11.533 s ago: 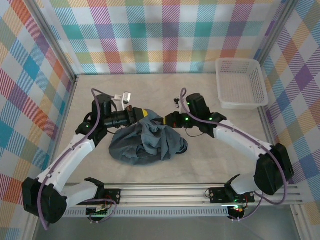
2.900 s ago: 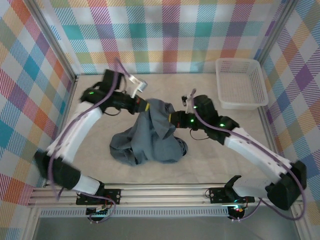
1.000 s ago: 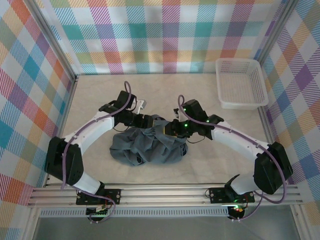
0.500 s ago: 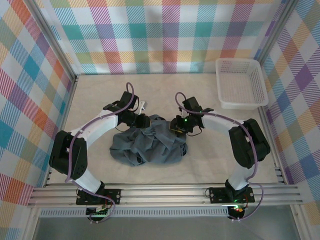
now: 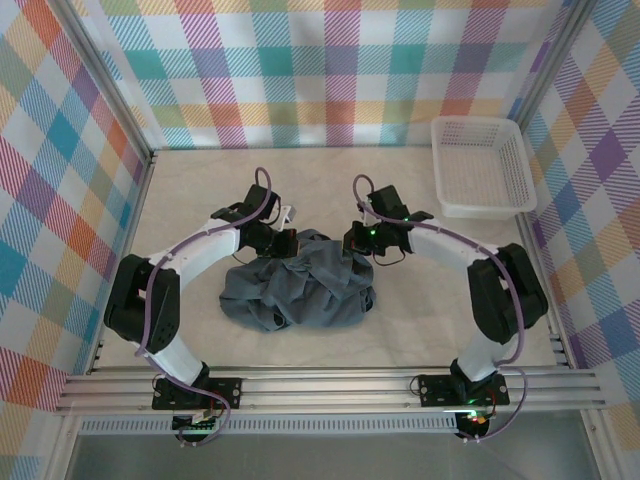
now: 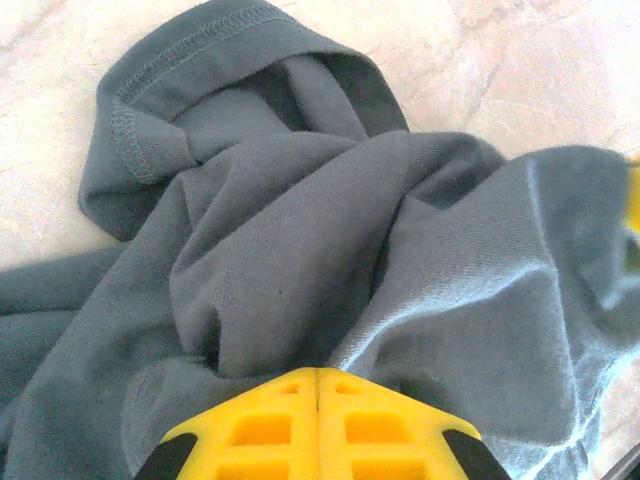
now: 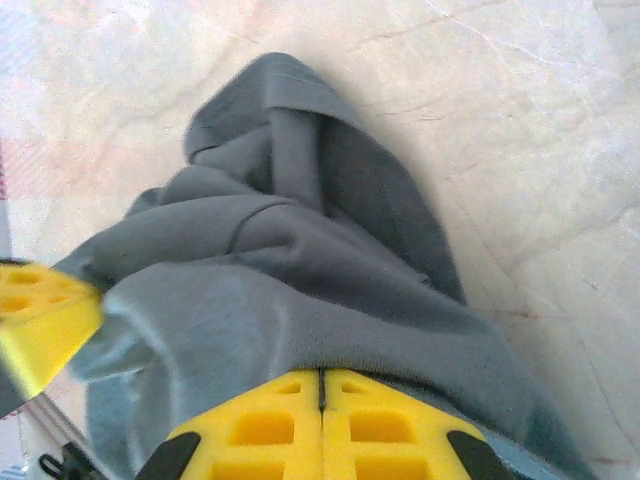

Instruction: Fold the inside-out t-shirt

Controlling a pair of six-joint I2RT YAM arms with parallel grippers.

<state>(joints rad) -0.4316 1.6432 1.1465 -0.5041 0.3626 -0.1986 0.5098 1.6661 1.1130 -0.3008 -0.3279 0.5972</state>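
both grippers have shut since a second ago and sit lower on the cloth. t-shirt (image 5: 298, 283) lies crumpled mid-worktop (image 5: 180, 200), nearer the arm bases than the basket. left gripper (image 5: 287, 241) clenched on a fold at the heap's far-left rim; right gripper (image 5: 352, 240) clenched on cloth at the far-right rim. risk: either pinch may have caught several layers, so a lift could raise the bundle unspread; a thin pinch could slip out. cloth dark grey, matte, soft deep folds, stitched hem (image 6: 190, 35) curled over. basket (image 5: 480, 165) far right, well apart.
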